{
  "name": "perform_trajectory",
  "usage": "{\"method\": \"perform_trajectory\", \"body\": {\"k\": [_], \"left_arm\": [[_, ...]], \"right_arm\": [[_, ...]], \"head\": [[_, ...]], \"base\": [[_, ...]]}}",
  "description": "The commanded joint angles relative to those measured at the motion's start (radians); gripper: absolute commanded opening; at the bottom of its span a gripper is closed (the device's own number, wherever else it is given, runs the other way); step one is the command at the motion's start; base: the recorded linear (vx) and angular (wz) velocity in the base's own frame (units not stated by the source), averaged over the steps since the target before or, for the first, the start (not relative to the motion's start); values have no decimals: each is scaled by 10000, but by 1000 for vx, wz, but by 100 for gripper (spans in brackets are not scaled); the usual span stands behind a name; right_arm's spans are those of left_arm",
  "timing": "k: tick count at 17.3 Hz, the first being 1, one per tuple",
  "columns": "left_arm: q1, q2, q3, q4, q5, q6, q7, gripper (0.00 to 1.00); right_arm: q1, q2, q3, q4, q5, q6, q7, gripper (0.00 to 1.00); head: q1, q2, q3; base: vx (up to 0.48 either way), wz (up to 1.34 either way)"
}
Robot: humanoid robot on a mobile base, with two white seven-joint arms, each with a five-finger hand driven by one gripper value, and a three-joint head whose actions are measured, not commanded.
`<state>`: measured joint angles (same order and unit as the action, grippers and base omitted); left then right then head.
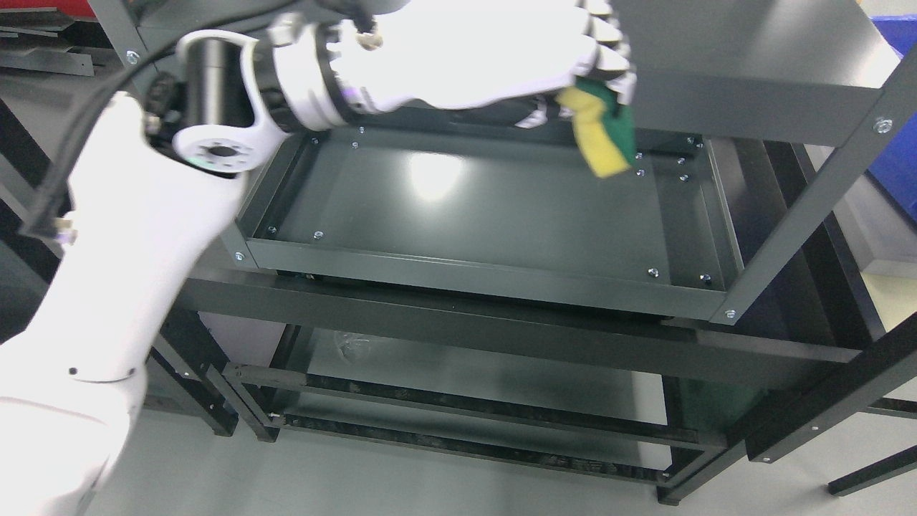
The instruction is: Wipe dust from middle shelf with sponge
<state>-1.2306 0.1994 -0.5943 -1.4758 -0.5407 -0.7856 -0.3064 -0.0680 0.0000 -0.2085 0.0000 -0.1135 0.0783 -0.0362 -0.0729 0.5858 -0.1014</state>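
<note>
My left arm comes in from the lower left and reaches across the top of the picture. Its white left hand (598,86) is shut on a yellow and green sponge (605,140), which hangs down from the fingers. The sponge is held up in front of the top shelf's front edge, not over the dark metal middle shelf (473,208). A bright light reflection lies on the shelf near its middle. My right arm does not show.
The top shelf (752,50) is behind the hand at the upper right. An upright post (809,215) stands at the front right corner. A lower shelf (487,387) lies beneath. A blue bin (899,122) sits at the right edge. Grey floor lies below.
</note>
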Motion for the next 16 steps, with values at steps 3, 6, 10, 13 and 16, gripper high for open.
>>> {"method": "perform_trajectory", "body": {"k": [3, 6, 10, 13, 16], "left_arm": [[659, -1820, -3288, 860, -453, 337, 1588, 0], [2405, -1820, -3553, 860, -391, 783, 2035, 0], [5305, -1820, -2606, 845, 449, 1120, 2388, 0], [6658, -1820, -492, 738, 2349, 2450, 3092, 0], [6876, -1820, 1655, 447, 3778, 4673, 4074, 0]], "right_arm": [[5, -175, -1, -174, 0, -16, -6, 100], [5, -175, 14, -174, 0, -16, -6, 100], [5, -175, 14, -174, 0, -16, -6, 100], [5, -175, -1, -174, 0, -16, -6, 100], [5, -175, -1, -174, 0, -16, -6, 100]], "head": [[0, 0, 0], [0, 0, 0], [0, 0, 0], [0, 0, 0], [0, 0, 0]], "base": [[0, 0], [0, 0], [0, 0], [0, 0], [0, 0]]}}
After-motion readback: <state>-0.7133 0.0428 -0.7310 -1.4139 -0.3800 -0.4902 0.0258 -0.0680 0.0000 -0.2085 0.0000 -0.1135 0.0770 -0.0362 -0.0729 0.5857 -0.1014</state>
